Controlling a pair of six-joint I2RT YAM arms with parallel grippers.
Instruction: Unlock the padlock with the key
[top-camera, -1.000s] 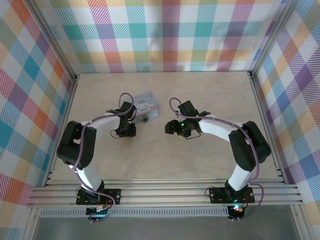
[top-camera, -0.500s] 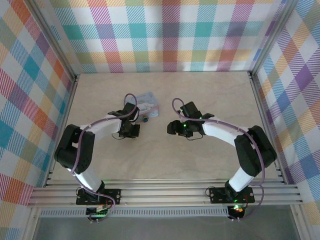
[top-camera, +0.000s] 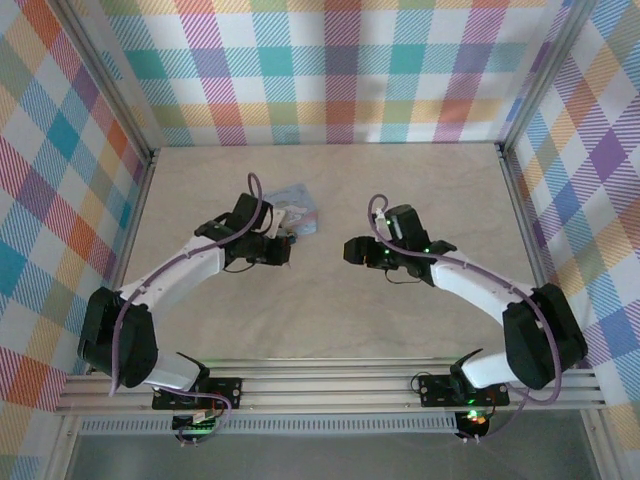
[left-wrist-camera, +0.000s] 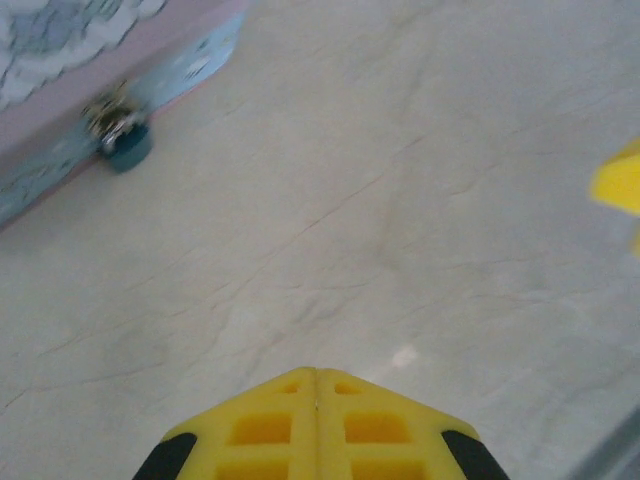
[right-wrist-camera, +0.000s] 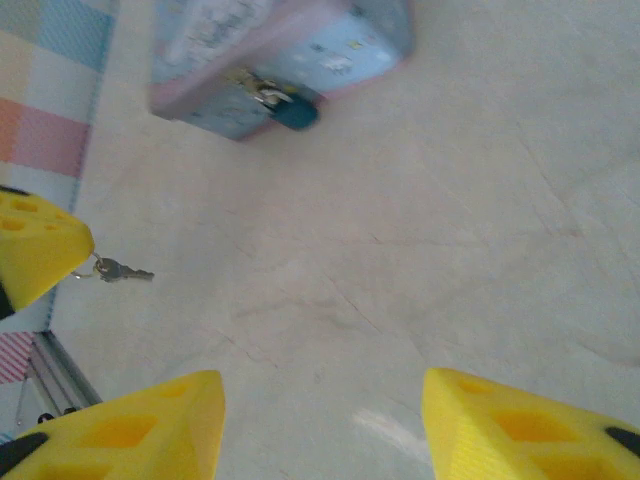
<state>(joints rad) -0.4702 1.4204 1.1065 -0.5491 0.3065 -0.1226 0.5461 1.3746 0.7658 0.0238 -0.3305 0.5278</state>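
The left gripper (left-wrist-camera: 316, 380) has its two yellow fingers pressed tight together. From the right wrist camera a tiny silver key (right-wrist-camera: 122, 271) sticks out of its tip, so I think it is pinching the key by the ring end. The right gripper (right-wrist-camera: 322, 380) is spread wide with nothing in it, hanging over the bare table (right-wrist-camera: 470, 220) across from the left one. Further out is the padlock (right-wrist-camera: 294, 113), a little teal knob hanging from the clasp on the front wall of the pastel tin box (right-wrist-camera: 300, 40), low down near the table. In that view the key lies long-ways sideways, with its free end pointing away from the finger and out over the table, not at the padlock, which sits off to one side. I think that is the trouble: the key is so small and held by so little that it could swing, twist or slip out, and then miss the keyhole, which I cannot see at all. The padlock hangs loose too, so a push could just knock it aside
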